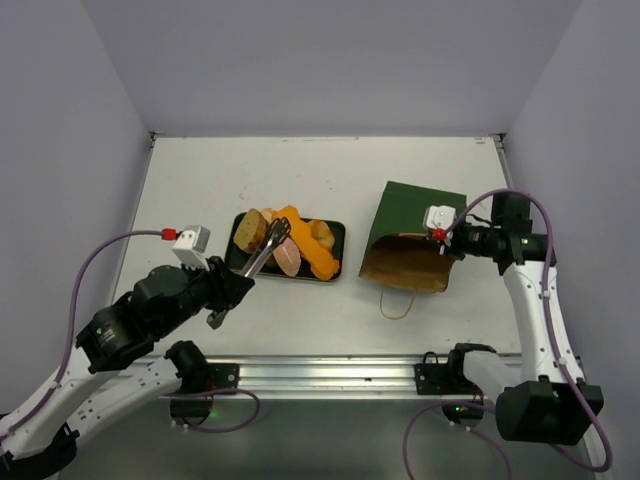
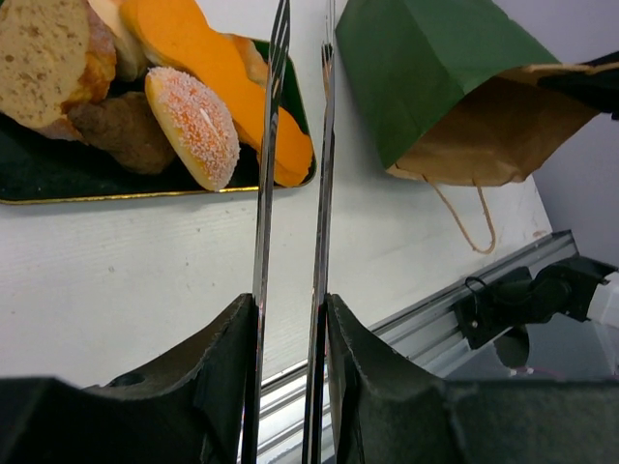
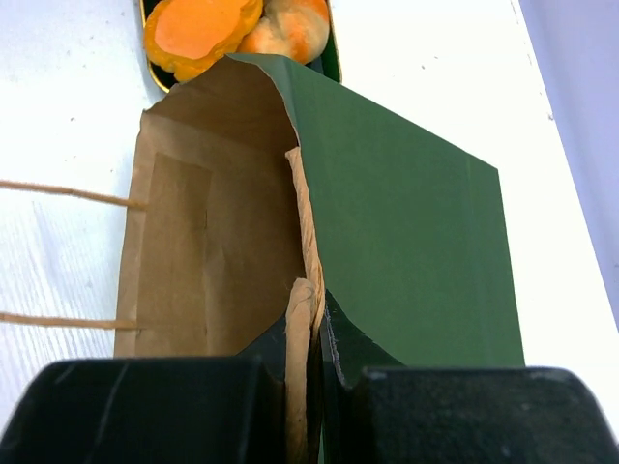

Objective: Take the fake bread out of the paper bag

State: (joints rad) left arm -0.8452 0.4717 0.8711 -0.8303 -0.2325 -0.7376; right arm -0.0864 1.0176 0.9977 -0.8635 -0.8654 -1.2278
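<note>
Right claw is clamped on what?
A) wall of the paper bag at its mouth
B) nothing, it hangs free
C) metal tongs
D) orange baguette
A: the right wrist view shows the right claw pinching the paper bag wall at its open mouth. The tongs are in the left claw.

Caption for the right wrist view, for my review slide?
Right hand pinching the green paper bag by its rim, visible interior empty, fake bread on the tray beyond.
</note>
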